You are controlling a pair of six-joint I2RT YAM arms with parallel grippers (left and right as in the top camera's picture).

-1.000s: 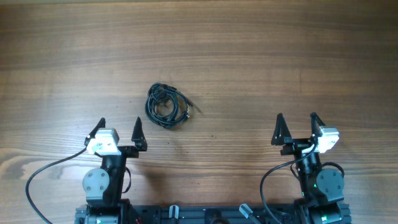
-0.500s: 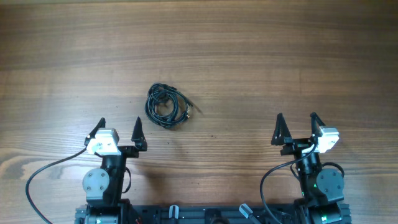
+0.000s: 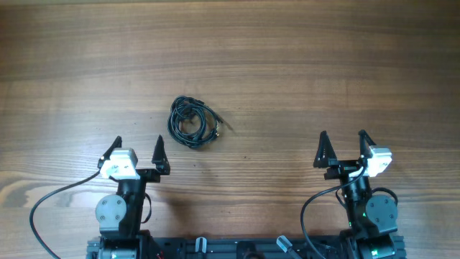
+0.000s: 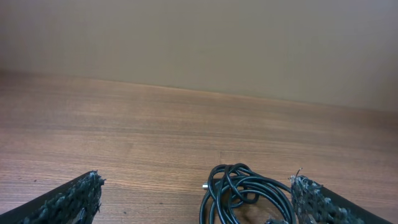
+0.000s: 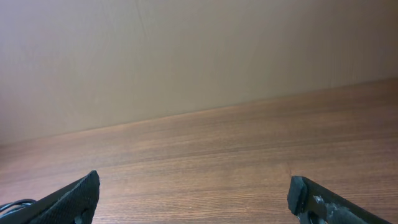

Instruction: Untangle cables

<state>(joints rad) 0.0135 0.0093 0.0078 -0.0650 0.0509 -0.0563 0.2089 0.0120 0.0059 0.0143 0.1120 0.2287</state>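
Observation:
The cables (image 3: 192,122) lie in a small black tangle on the wooden table, left of centre, with a silvery plug end (image 3: 218,131) at the right side. In the left wrist view the tangle (image 4: 245,194) sits low between my fingers, towards the right one. My left gripper (image 3: 138,146) is open and empty, just short of the tangle and a little to its left. My right gripper (image 3: 343,139) is open and empty, far to the right of the cables. A sliver of cable (image 5: 11,204) shows at the bottom left of the right wrist view.
The wooden table (image 3: 302,65) spreads wide around the tangle. Thick black wires (image 3: 50,201) loop from both arm bases at the near edge. A plain wall (image 4: 199,43) stands beyond the table's far edge.

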